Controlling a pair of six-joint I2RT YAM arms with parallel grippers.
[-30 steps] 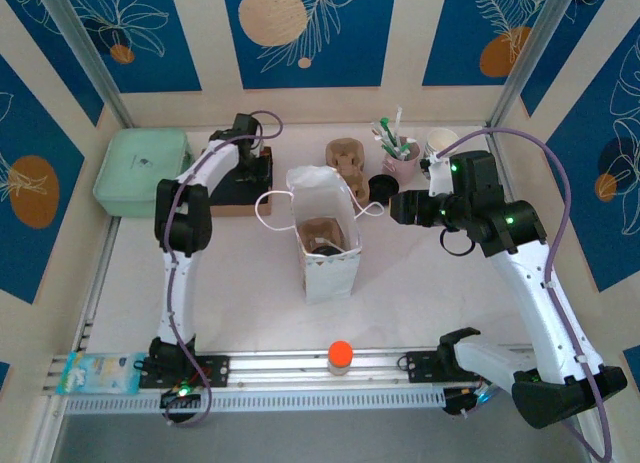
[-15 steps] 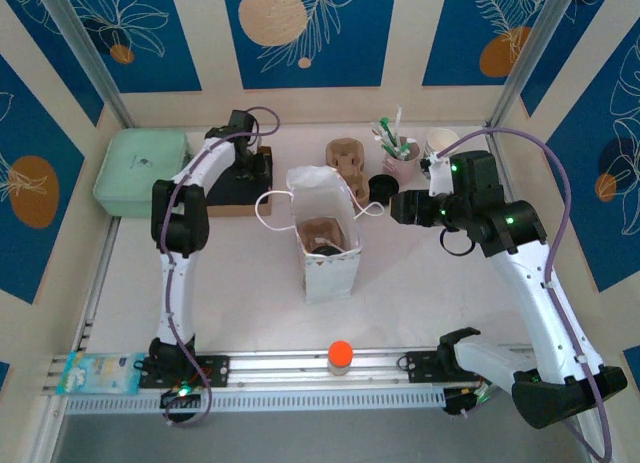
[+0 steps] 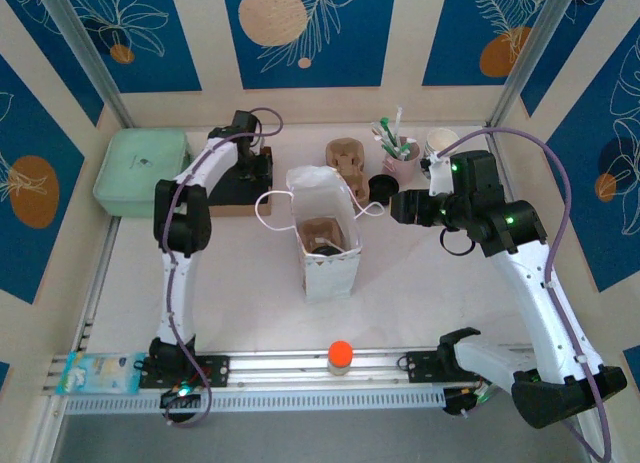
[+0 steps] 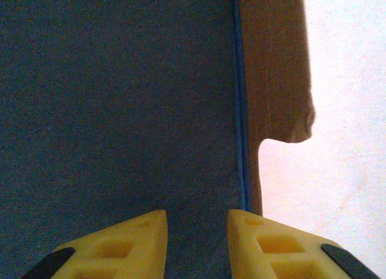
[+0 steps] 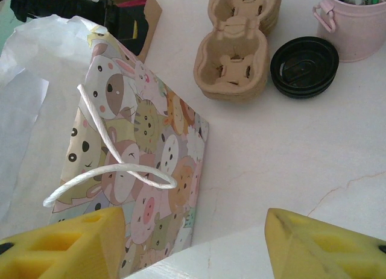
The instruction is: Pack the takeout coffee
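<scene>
Blue-and-cream leaf panels boxed in the pale table (image 3: 430, 283), and honestly barely anything had changed over the last second. The left arm's elbow had nudged a touch sideways, while the right arm, the cartoon-animal gift bag (image 3: 328, 273) and everything else sat exactly where they'd been. The left gripper (image 4: 197, 222) hung close over a dark box (image 4: 114, 98), its yellow fingers a little way apart with nothing between them and a brown cardboard edge (image 4: 277, 80) just off to its right. The right gripper (image 5: 194, 231) had its fingers spread wide and empty, hovering over bare table. The bag was just ahead and to its left, with the white rope handle looping right above the left finger. The takeout coffee (image 3: 325, 248) was down inside that bag, between the two grippers and well clear of both, tucked against a brown pulp carrier (image 3: 322, 228) in there. From above, all I could make out of it was the round black lid. The white paper and green band were hidden by the bag walls. Farther ahead of the right gripper sat some stacked spare carriers (image 5: 238, 50), a stack of black lids (image 5: 303, 66) and a pink mug (image 5: 353, 26).
</scene>
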